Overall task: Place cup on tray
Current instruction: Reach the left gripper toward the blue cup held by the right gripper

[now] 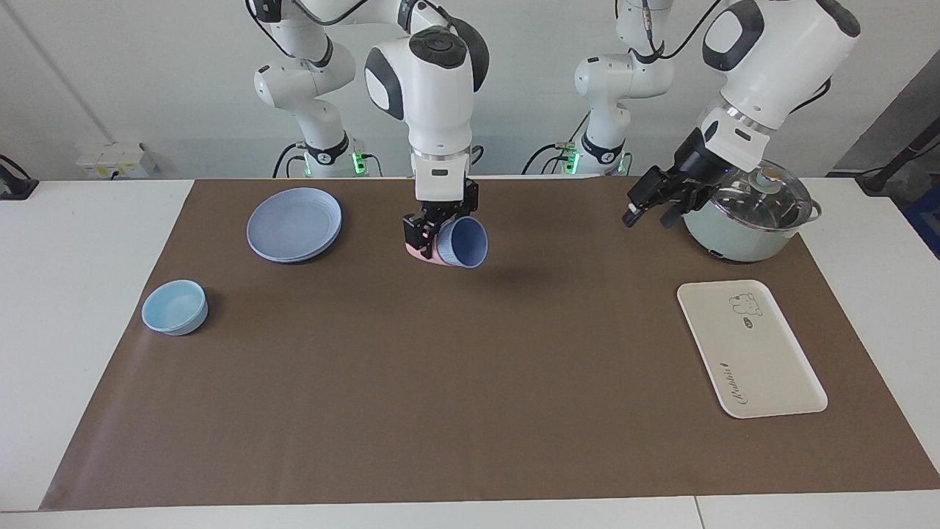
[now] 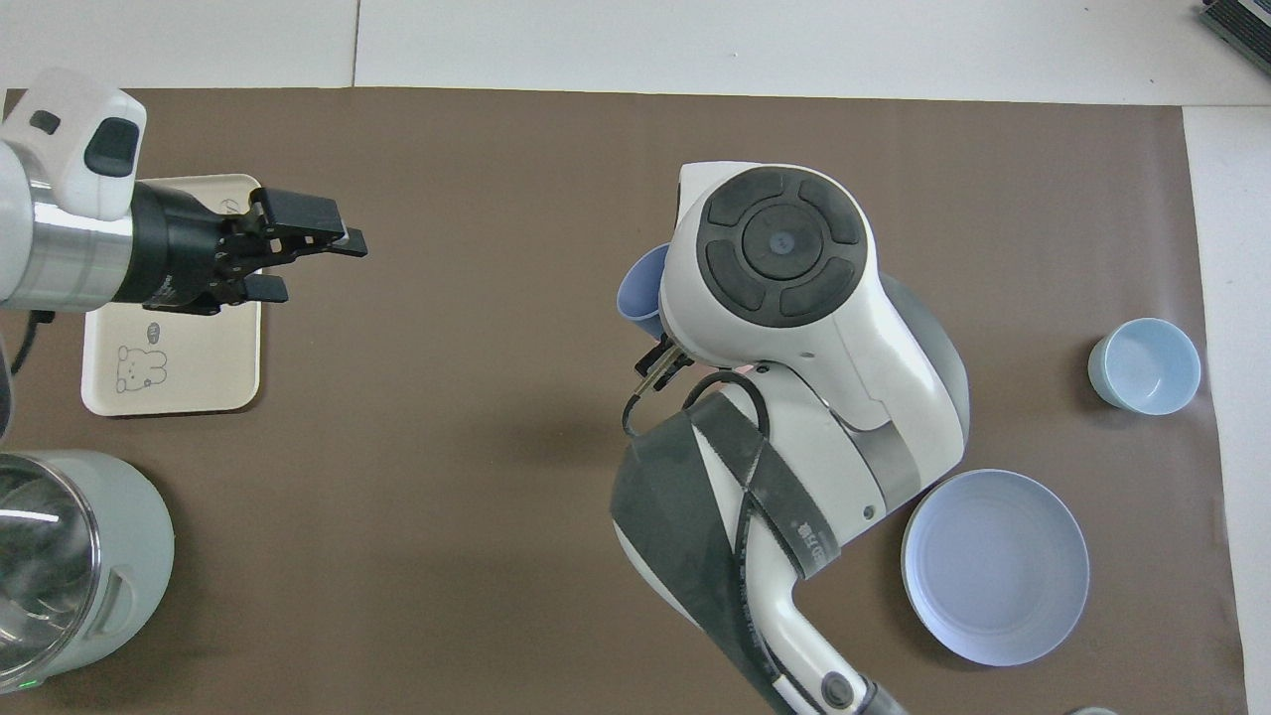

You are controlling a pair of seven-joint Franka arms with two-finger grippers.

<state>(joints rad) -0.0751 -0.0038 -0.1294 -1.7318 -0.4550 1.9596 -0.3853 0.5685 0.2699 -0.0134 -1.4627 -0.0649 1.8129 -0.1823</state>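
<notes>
My right gripper is shut on the periwinkle-blue cup and holds it tilted on its side in the air over the middle of the brown mat. A salmon-pink piece shows against the cup under the fingers; I cannot tell what it is. In the overhead view only the cup's edge shows beside the arm. The cream-white tray with a bear drawing lies at the left arm's end of the table, also in the overhead view. My left gripper is open and empty in the air beside the pot, over the tray's edge.
A pale green pot with a glass lid stands near the left arm's base, nearer to the robots than the tray. A round blue plate and a light-blue bowl lie toward the right arm's end.
</notes>
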